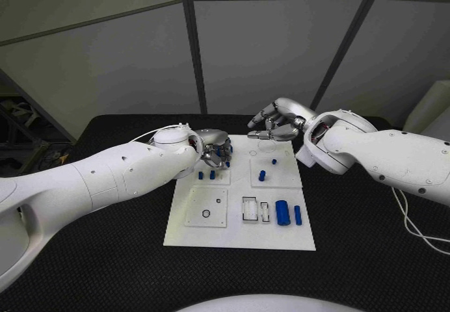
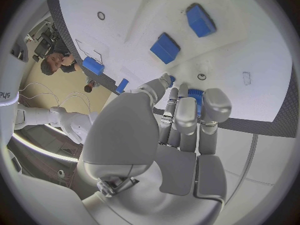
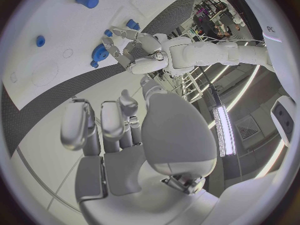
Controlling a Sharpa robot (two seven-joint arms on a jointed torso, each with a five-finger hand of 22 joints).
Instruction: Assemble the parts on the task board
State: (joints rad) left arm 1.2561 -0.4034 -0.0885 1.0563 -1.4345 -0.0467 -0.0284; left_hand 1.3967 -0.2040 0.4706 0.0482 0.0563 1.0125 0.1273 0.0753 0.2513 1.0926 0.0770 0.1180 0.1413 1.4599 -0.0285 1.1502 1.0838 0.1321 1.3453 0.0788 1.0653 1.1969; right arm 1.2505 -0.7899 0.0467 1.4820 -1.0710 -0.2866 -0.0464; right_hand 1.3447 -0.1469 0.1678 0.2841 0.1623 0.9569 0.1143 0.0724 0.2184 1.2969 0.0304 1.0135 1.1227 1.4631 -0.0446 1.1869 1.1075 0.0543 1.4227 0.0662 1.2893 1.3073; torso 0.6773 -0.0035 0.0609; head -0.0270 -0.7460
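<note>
I am watching the left silver many-fingered hand [image 1: 214, 147] working at the far left corner of the white rectangular task board [image 1: 240, 237], its fingers [image 2: 185, 116] curling in around a small blue toothed plastic part [image 2: 195, 95] that is peeking out just past the fingertips. It does not look pinched yet. I am judging this part to be light, stiff and a little slippery, so the hold should be on its rim from opposite sides, not on the teeth. The right silver hand [image 1: 276, 124] is hovering above the board's far edge, well apart from every piece, fingers loosely bent and carrying nothing. Just near of the left hand, short blue pegs [image 1: 212, 175] are standing in the board; further right another blue peg [image 1: 263, 174] is standing, and at the near right a thick blue cylinder [image 1: 282, 212] is lying beside a thinner blue rod [image 1: 298, 215].
</note>
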